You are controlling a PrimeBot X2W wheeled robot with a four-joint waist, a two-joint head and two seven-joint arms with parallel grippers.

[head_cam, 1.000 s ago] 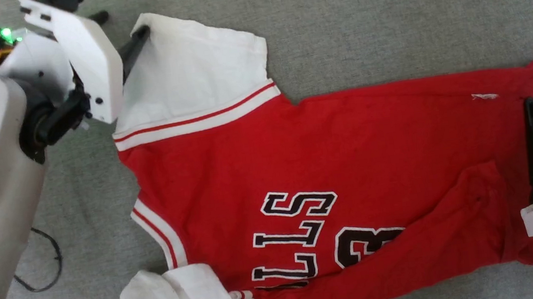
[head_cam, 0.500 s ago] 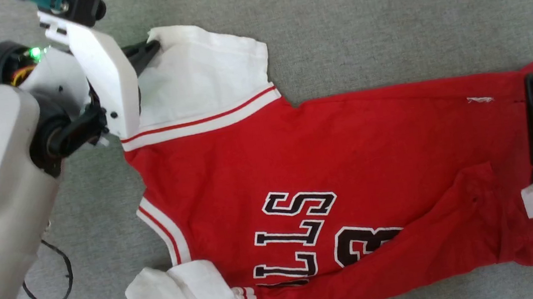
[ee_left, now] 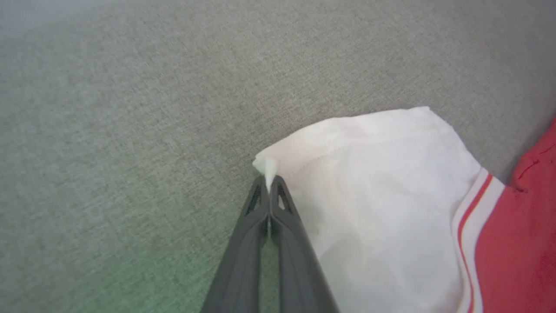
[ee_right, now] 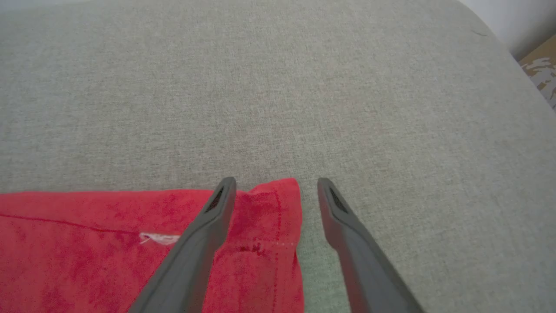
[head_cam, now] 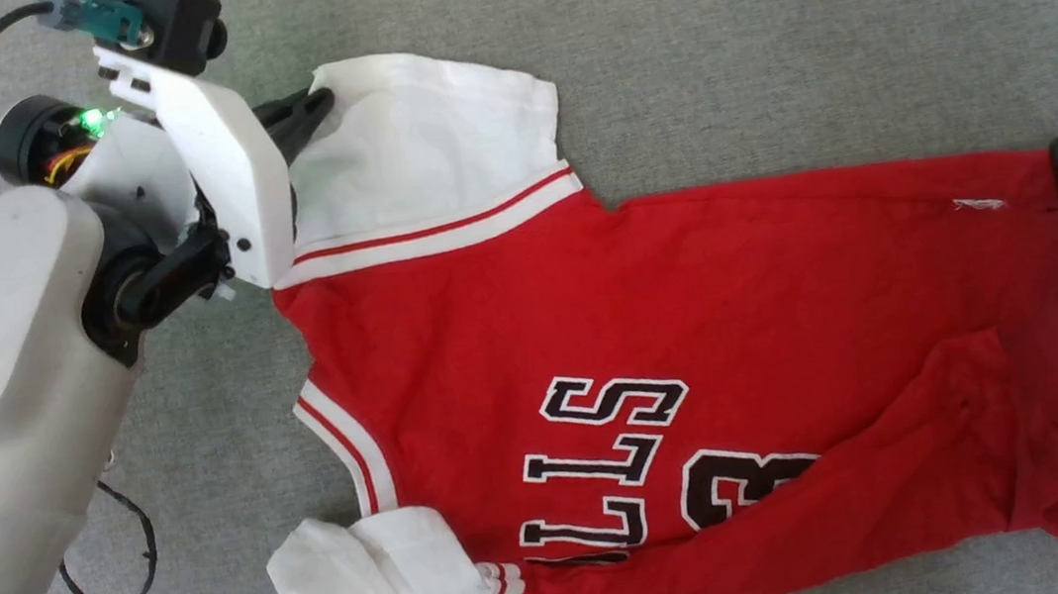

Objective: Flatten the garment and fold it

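Grey fabric surface (head_cam: 758, 32) beneath red garment (head_cam: 689, 299)

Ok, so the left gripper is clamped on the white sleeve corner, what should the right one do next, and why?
Probably close the right gripper. Its jaws stand open astride the red hem corner of the garment, while the left gripper is shut on the white sleeve corner. Holding both ends would likely let the arms pull it flat.
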